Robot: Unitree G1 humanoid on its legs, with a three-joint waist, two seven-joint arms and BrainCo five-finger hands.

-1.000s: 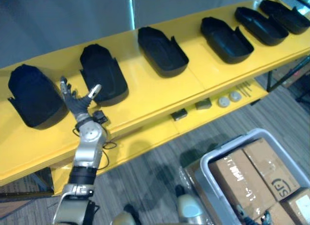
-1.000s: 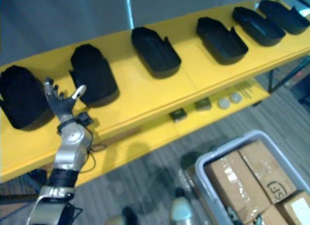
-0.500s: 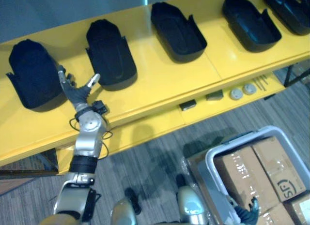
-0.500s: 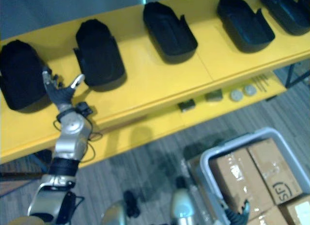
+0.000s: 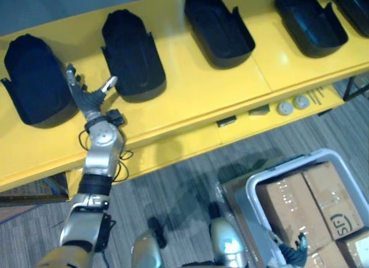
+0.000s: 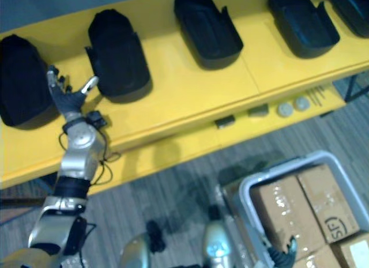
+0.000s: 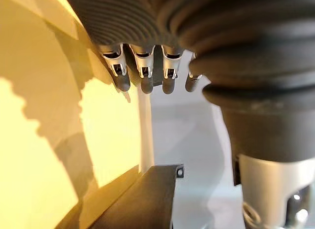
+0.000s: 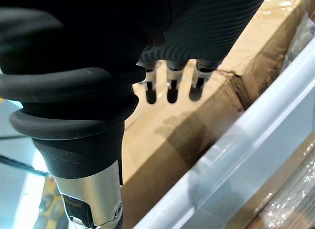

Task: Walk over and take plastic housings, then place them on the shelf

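Black plastic housings [image 5: 133, 55] line the long yellow shelf [image 5: 190, 89]. Left hand [image 5: 87, 99] hangs loose between two; right hand [image 8: 170, 90] hangs loose over brown cardboard boxes [image 5: 294, 199].

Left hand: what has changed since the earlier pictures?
Mostly the camera shifted, so the whole scene slid. The left hand stays open and empty over the yellow shelf, between the leftmost housing and the next housing. Nothing was grasped or released. The right hand hangs open over the cardboard boxes.

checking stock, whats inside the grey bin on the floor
Brown cardboard boxes fill the grey bin, lying side by side. Whatever is under or inside them is covered.
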